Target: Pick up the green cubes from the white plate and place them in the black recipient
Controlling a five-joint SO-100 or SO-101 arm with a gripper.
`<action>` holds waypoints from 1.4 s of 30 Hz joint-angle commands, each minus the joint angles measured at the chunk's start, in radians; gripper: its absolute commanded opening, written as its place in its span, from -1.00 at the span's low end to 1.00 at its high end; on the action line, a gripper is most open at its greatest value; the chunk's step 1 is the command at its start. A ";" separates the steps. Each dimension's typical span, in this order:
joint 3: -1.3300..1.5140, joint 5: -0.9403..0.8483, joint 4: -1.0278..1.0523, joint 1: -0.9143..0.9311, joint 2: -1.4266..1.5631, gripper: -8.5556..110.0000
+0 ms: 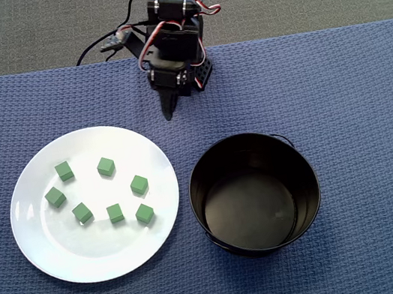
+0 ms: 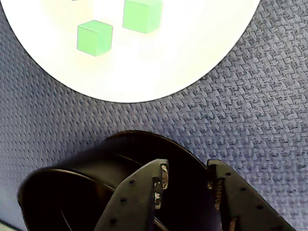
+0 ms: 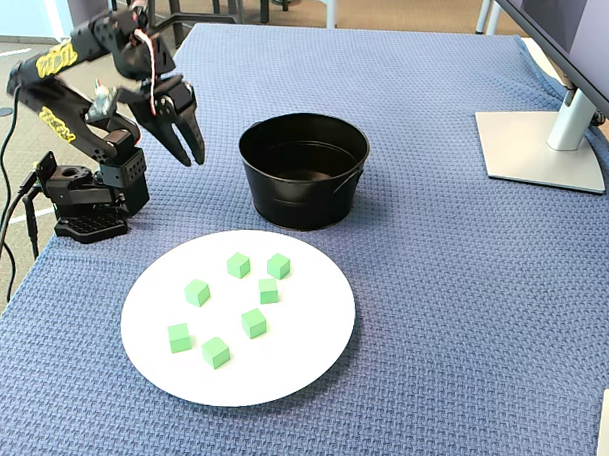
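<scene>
Seven green cubes (image 1: 105, 166) remain on the white plate (image 1: 48, 257); gripper (image 3: 187, 149) slightly open, empty — we advise descending over one outlying cube.

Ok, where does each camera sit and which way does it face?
Overhead view: above, looking straight down; folded arm at top, gripper over the cloth.
Wrist view: on the gripper, looking down past both fingers.
Fixed view: table edge, oblique; whole arm at left.
All share the round glossy white plate, small green cubes and deep black metal pot.
</scene>
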 commanded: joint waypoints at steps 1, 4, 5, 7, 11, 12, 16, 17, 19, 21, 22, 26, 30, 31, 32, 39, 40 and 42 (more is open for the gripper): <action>-0.156 -0.075 -0.058 0.075 -0.239 -0.86; -0.225 -0.118 -0.107 0.140 -0.376 -0.86; -0.258 -0.133 -0.110 0.163 -0.407 -0.86; -0.324 -0.212 -0.107 0.202 -0.457 -0.86; -0.367 -0.416 -0.207 0.288 -0.500 -0.86; -0.342 -0.437 -0.304 0.311 -0.499 -0.86; -0.281 -0.698 -0.442 0.331 -0.477 -0.86; -0.265 -0.795 -0.408 0.330 -0.463 -0.78; -0.172 -0.936 -0.468 0.322 -0.407 -0.73; -0.135 -1.005 -0.543 0.318 -0.407 -0.74; -0.117 -1.042 -0.571 0.313 -0.408 -0.73; -0.038 -1.281 -0.588 0.291 -0.414 -0.66; -0.038 -1.428 -0.569 0.268 -0.454 -0.54; -0.075 -1.459 -0.500 0.255 -0.465 -0.53; -0.104 -1.497 -0.437 0.244 -0.472 -0.51; -0.103 -1.663 -0.382 0.239 -0.554 -0.48; -0.120 -1.669 -0.360 0.238 -0.577 -0.47; -0.169 -1.658 -0.333 0.230 -0.634 -0.47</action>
